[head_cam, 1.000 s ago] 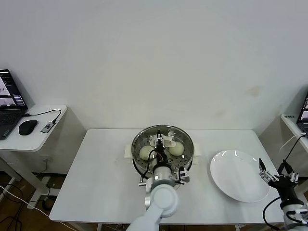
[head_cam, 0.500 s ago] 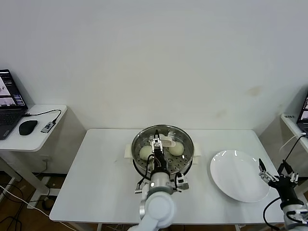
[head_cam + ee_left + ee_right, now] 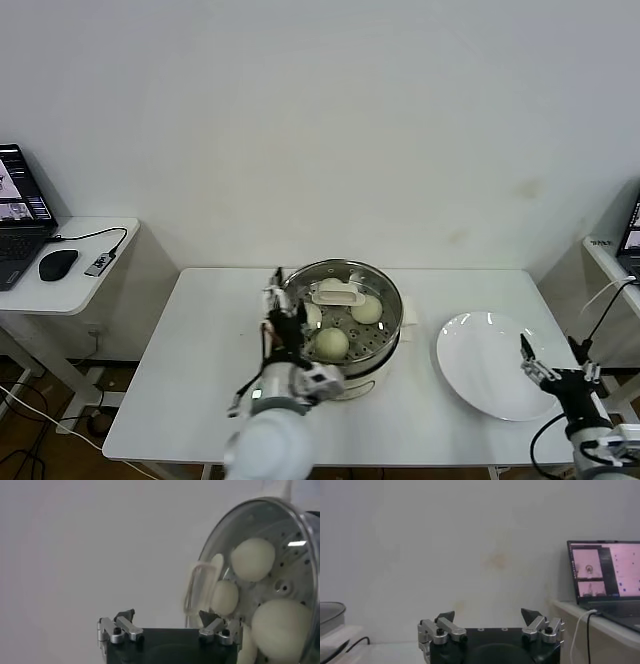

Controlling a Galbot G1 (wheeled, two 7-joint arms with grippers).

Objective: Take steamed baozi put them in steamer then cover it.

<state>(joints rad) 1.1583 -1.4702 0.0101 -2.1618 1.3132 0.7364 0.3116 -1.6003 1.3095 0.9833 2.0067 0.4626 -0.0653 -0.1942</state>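
The steamer [image 3: 383, 352] stands at the middle of the table with the glass cover [image 3: 337, 293] lying on it, cream handle up. Through the glass I see four baozi [image 3: 331, 343], one of them at the far right side [image 3: 367, 310]. My left gripper [image 3: 282, 312] hangs open and empty just off the steamer's left rim. In the left wrist view the cover handle [image 3: 197, 587] and baozi [image 3: 252, 559] lie beyond the open left gripper [image 3: 167, 615]. My right gripper [image 3: 552, 350] stands open and empty at the white plate's right edge; in the right wrist view it [image 3: 489, 614] faces the wall.
A flat white plate [image 3: 480, 350] lies right of the steamer with nothing on it. The white table [image 3: 190, 370] has bare room on its left half. A side table at the far left carries a laptop [image 3: 15, 215] and a mouse [image 3: 58, 265]. Another laptop [image 3: 605, 575] stands on the right.
My left gripper has opened, let go of the cover handle and drawn back left off the steamer. The cover stays on the steamer. The right gripper shifted slightly left.
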